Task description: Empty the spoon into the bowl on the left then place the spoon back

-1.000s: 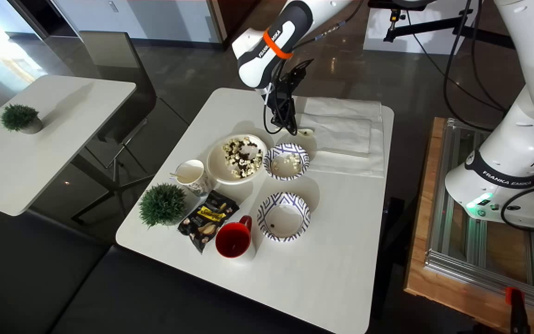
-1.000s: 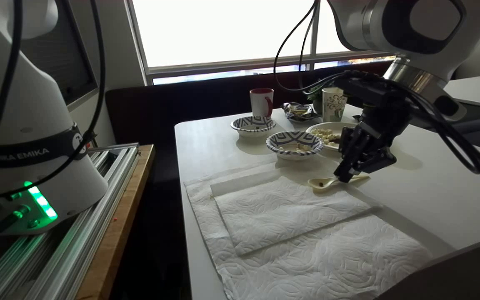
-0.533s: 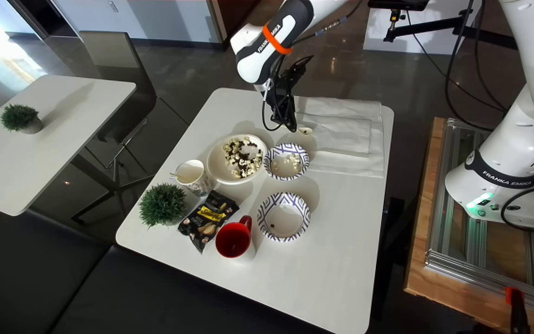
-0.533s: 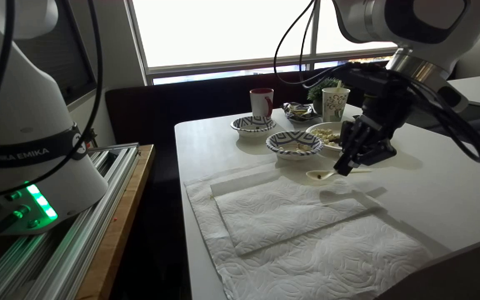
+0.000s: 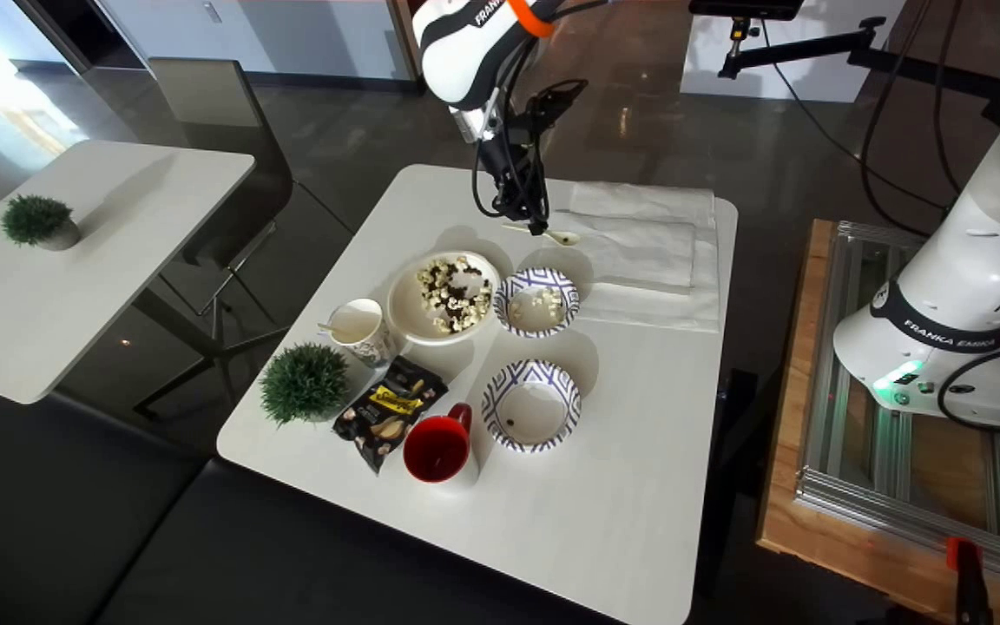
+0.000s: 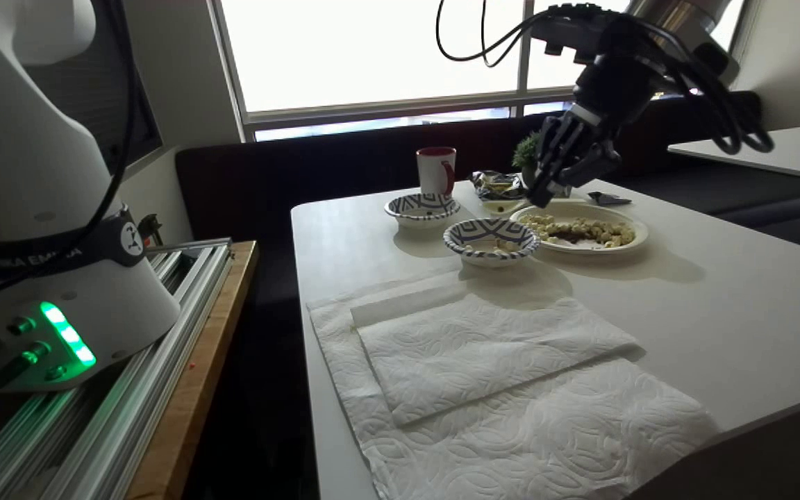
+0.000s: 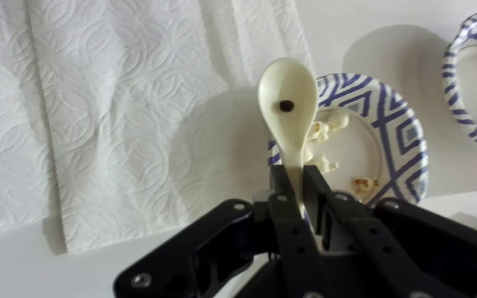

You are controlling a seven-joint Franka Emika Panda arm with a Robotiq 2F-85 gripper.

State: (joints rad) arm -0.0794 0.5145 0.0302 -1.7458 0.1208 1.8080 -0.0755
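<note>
My gripper [image 7: 297,176] is shut on the handle of a cream spoon [image 7: 290,80]; one small dark bean lies in the spoon's scoop. In both exterior views the gripper [image 5: 538,229] [image 6: 539,198] holds the spoon [image 5: 564,238] [image 6: 496,207] in the air, roughly level. A patterned paper bowl with a few popcorn pieces [image 5: 535,279] [image 6: 492,229] lies below; in the wrist view this bowl [image 7: 404,132] is partly behind the spoon and fingers. A second patterned bowl [image 5: 531,408] [image 6: 422,205] with a dark speck inside stands beyond it, cut off in the wrist view [image 7: 476,78].
White paper towels [image 5: 643,252] lie folded beside the popcorn bowl. A plate of popcorn [image 5: 407,304], a paper cup with a stick [image 5: 370,345], a potted plant [image 5: 305,382], a black snack bag [image 5: 391,412] and a red-lined mug [image 5: 437,451] stand on the same table.
My gripper has lifted the spoon from the paper towel's edge and carried it up well above the table. The bean has stayed in the spoon. The bowls have not moved.
</note>
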